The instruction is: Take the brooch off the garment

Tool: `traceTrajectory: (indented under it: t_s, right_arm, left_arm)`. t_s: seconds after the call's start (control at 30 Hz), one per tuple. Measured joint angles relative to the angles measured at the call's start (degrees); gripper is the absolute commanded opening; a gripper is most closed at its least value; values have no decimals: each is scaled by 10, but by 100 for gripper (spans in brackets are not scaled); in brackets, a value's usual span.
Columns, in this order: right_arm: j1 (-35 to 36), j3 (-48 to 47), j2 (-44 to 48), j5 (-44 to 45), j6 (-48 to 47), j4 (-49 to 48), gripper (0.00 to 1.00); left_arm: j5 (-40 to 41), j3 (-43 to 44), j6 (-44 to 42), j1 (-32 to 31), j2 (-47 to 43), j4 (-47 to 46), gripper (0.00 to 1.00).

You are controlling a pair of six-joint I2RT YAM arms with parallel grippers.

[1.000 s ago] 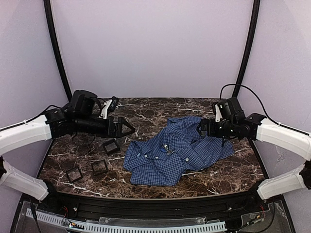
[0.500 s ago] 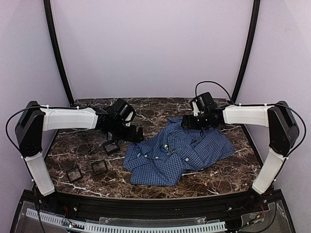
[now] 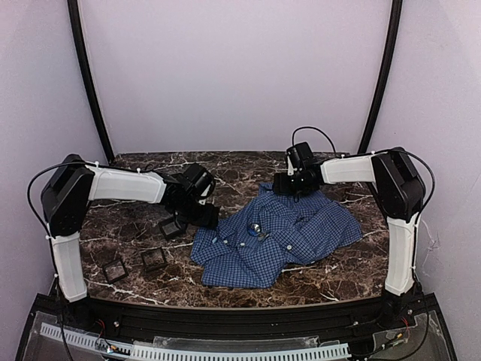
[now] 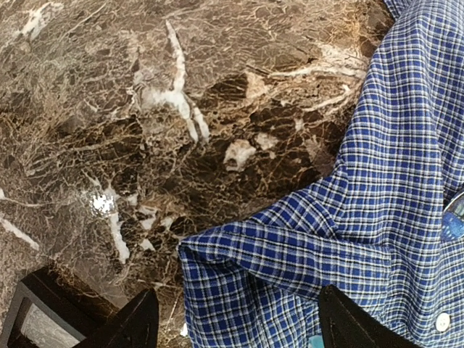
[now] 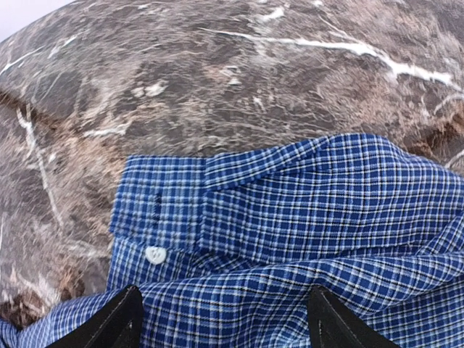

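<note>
Top external view: checked shirt [image 3: 278,237] crumpled mid-desk [image 3: 338,274], brooch [image 3: 255,226] on its middle. Left hand [image 3: 213,218] at shirt's left edge, fingers spread, gripping nothing. Right hand [image 3: 281,186] over shirt's far edge, likewise spread, gripping nothing. Brooch lies between both hands.

Blue-and-white checked shirt [image 3: 289,239] lies crumpled, right of centre on marble table [image 3: 113,233]; small shiny round brooch [image 3: 256,226] on its middle folds.

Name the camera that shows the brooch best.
Top external: the whole brooch shows, small and shiny, on the shirt. The left wrist view catches only what may be its edge at the right border; the right wrist view shows only shirt fabric.
</note>
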State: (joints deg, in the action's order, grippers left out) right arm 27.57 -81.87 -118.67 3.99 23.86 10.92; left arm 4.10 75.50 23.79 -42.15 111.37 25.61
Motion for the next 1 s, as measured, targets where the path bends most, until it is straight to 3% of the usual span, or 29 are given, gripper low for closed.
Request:
traceTrajectory:
  t_s: [0.13,0.23,0.4,0.5,0.67,0.8,1.0]
  right_arm:
    - [0,-21,-31,9,12,1,63]
    - [-2,-33,-52,8,18,0,53]
    - [-3,-37,-58,-2,31,-10,15]
    - [-6,-36,-58,-12,43,-17,0]
    - [-9,-18,-40,-17,48,-29,0]
    - [-10,28,26,-19,52,-41,0]
    - [-8,119,200,-26,45,-99,0]
  left_arm:
    - [0,1,1,0,8,-5,71]
    - [-2,1,4,0,11,-12,57]
    - [-4,1,6,3,20,-31,32]
    - [-4,1,11,6,26,-39,19]
    - [-7,-3,23,13,34,-52,3]
    - [-18,-9,34,23,32,-68,1]
    - [-53,-78,38,37,-31,-153,1]
